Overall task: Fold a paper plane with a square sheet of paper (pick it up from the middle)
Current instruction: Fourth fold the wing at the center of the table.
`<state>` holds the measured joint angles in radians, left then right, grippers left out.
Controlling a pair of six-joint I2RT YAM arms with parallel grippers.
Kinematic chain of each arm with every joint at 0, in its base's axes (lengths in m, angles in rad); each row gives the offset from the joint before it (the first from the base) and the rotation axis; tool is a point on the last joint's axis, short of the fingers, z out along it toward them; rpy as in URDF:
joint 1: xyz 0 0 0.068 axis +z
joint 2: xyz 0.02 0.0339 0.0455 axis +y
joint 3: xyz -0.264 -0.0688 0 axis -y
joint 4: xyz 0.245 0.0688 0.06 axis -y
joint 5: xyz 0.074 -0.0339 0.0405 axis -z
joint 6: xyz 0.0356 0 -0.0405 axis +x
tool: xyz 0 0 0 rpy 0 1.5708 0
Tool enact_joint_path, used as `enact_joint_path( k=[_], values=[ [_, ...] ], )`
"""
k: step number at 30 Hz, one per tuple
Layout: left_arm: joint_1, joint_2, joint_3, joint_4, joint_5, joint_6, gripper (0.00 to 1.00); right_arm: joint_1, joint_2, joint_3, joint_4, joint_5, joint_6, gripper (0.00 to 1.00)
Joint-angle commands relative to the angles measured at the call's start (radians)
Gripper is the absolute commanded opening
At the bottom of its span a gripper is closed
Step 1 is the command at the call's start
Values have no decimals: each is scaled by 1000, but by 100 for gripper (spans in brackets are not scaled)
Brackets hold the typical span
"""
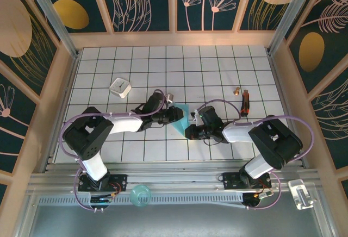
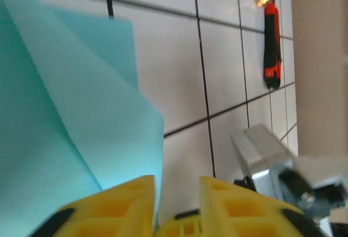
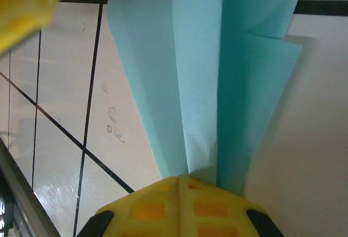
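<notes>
Where the two arms meet at the middle of the table (image 1: 217, 63), one folded light-blue sheet of paper (image 3: 179, 85) is clamped at its narrow end by the right end effector (image 3: 182, 178), pads fully together. The left end effector (image 2: 175, 187) stands narrowly parted against the sheet's edge. Loose items: one white block (image 1: 120, 87), one orange-black tool (image 1: 245, 102), one brass piece (image 1: 237, 91).

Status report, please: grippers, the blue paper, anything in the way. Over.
Right gripper shut on light-blue paper, partly folded. Left gripper slightly open beside its edge. Red-and-black tool lies apart, nothing blocking.
</notes>
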<state>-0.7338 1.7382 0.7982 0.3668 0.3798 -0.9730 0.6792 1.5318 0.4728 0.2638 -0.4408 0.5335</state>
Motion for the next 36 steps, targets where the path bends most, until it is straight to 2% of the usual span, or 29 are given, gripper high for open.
enact_joint_path(
  k=[1, 6, 19, 36],
  values=[
    [-14, 16, -20, 36, 57, -49, 15, -7, 15, -51, -123, 28, 15, 1],
    [-19, 66, -1, 68, 115, -72, 0, -9, 14, -54, -123, 36, 13, 1],
    [-24, 156, 40, 22, 153, -87, 0, -13, 14, -47, -137, 45, 3, 0],
    [4, 220, 81, -27, 75, -35, 0, -11, 31, -43, -192, 52, -1, 0]
  ],
)
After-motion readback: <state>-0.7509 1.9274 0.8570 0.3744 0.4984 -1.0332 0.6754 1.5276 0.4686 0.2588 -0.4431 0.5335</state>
